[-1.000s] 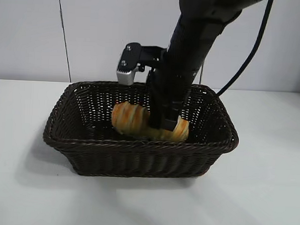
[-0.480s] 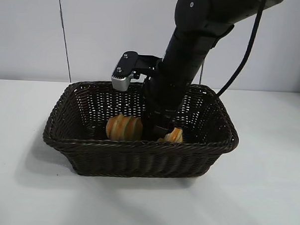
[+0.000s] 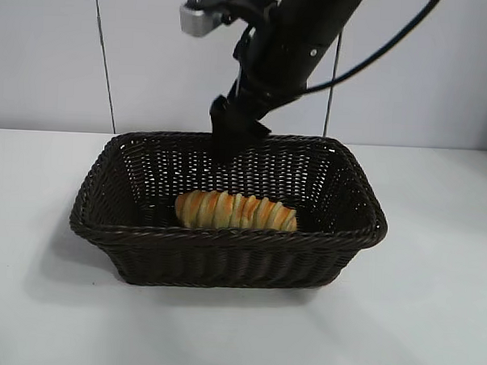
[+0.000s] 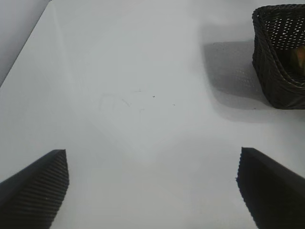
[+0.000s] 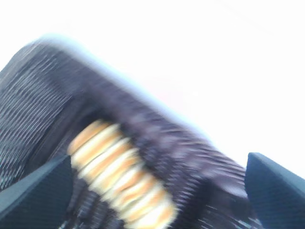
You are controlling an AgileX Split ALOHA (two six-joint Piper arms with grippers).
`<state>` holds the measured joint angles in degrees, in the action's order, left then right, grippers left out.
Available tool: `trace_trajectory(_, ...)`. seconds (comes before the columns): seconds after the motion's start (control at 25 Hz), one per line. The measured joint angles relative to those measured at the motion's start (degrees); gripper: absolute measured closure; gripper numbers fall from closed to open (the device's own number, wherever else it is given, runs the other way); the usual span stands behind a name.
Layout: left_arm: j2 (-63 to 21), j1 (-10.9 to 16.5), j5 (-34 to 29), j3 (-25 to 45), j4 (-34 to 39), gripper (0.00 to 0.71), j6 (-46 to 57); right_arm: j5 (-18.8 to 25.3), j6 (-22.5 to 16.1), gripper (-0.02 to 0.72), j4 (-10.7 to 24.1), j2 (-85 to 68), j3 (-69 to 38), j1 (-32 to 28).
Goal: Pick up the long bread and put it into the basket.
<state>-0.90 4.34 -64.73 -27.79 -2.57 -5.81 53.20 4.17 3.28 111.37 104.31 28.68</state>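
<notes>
We see long bread (image 3: pixel 236 211) lying flat in basket (image 3: pixel 104 217), released; right gripper (image 3: pixel 229 132) above it, fingers wide apart, empty; left gripper (image 4: pixel 152 191) parked over desk (image 4: pixel 143 95), spread wide, empty.

No text, label, brand, number or sign can be read anywhere in these views. The surfaces in sight carry no legible markings.

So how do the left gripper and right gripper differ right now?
The right gripper hangs above the basket, over the long bread lying inside; the left gripper sits low over bare table, beside the basket. The right one tilts steeply down, the left shallowly. Both have open, empty jaws.
</notes>
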Motion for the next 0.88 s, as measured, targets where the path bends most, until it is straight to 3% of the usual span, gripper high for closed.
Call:
trace_trajectory(0.16,0.0,0.0,0.0,0.0,0.0,0.021,0.0,4.5,-4.2,0.021,1.5,0.0,4.1,-2.7)
trace_trajectory(0.36,0.0,0.0,0.0,0.0,0.0,0.021,0.0,8.7,-4.2,0.021,1.6,0.0,6.1,-9.8)
trace_trajectory(0.6,0.0,0.0,0.0,0.0,0.0,0.021,0.0,10.4,-4.2,0.021,2.0,0.0,6.4,-21.9)
trace_trajectory(0.88,0.0,0.0,0.0,0.0,0.0,0.021,0.0,11.4,-1.6,0.021,2.3,0.0,6.5,-33.6)
